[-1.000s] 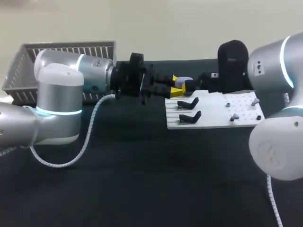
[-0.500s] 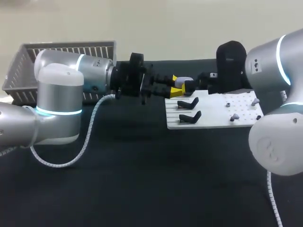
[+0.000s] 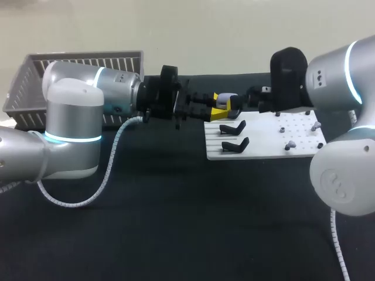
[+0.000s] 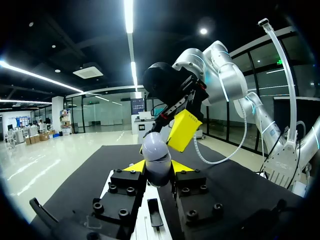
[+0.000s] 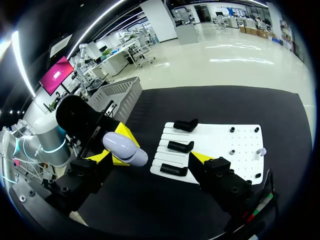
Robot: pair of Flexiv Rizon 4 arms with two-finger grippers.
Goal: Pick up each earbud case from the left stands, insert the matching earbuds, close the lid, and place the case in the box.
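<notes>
- Clamped in the left gripper (image 4: 157, 166): a rounded lavender earbud case (image 4: 156, 156), pinched from both sides by the two yellow tips, its upper end standing free above them.
- Held in the air over the far left corner of the white board (image 3: 263, 153), well clear of the black table (image 3: 176, 211).
- Cannot tell from any view whether the lid is open or closed.
- Stretched out level from the left of the head view along the left arm (image 3: 94, 93), wrist pointing across at the other arm.
- Spread wide at the right gripper (image 5: 151, 160): fingers well apart, nothing gripped between them.
- In the left wrist view, one of its yellow tips just at the case's upper end, touching or barely off it; cannot tell which.
- In the right wrist view, the case close beside one finger and well apart from the other.
- Coming in from the right of the head view along the right arm (image 3: 334, 82), wrist turned back toward the left gripper, the two grippers facing each other closely.
- Lined up on the board's slotted left part: three black stands (image 5: 180, 146).
- Scattered on the board's holed right part: a few small grey earbuds (image 3: 289, 144).
- Set at the table's far left, behind the left arm: a grey slatted basket (image 3: 76, 67).
</notes>
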